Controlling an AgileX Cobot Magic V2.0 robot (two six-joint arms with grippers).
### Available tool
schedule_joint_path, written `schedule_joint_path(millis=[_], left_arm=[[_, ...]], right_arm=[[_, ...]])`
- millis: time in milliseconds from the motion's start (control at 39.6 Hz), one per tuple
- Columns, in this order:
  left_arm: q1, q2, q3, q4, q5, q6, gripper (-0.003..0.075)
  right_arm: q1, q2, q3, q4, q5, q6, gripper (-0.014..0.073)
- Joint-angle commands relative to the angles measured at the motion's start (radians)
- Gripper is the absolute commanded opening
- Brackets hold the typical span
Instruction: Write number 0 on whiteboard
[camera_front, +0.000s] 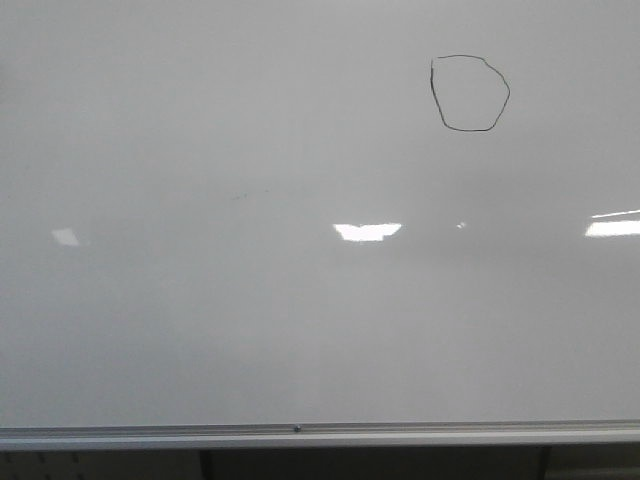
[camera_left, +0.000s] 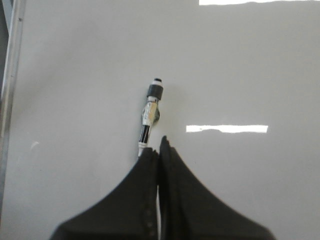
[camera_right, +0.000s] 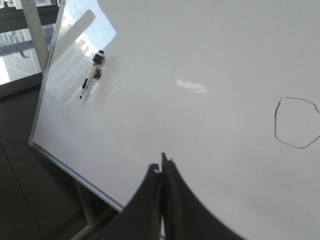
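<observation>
I see the number 0 (camera_front: 470, 93) as a thin black closed loop, a bit angular, in the upper right part of the whiteboard (camera_front: 200, 330) in the front view. The board fills nearly that whole view, with its silver edge strip (camera_front: 300, 433) running along the bottom and bright light reflections (camera_front: 366, 231) across the middle. Neither arm shows there.

My right wrist view picks up the same loop (camera_right: 296, 123) off to one side, and also something the front view does not show: a marker (camera_right: 91, 75) lying on the board near its framed edge, well apart from the loop. The right gripper (camera_right: 162, 165) has its fingers pressed together, holding nothing that I can see.

My left wrist view shows the marker (camera_left: 151, 115) close up, just beyond the left gripper (camera_left: 159, 150). Those fingers are closed against each other too; whether they touch the marker's near end I cannot tell.
</observation>
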Motion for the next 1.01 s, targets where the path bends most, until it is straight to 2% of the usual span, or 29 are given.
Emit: schedule_joint_path(millis=[0,227,985], left_arm=[[-0.03,-0.019,0.066,0.023,-0.17,-0.027,-0.002],[-0.032,-0.019,0.197,0.022,-0.242,-0.028,-0.002],[-0.032,-0.017,0.195,0.022,-0.228,-0.028,-0.002]], right_arm=[[-0.004,0.007,-0.025,0.025,-0.042,-0.004,-0.0068],[-0.004,0.007,-0.025,0.025,-0.041,-0.004,-0.0068],[-0.004,0.007,-0.025,0.025,-0.041,-0.004,-0.0068]])
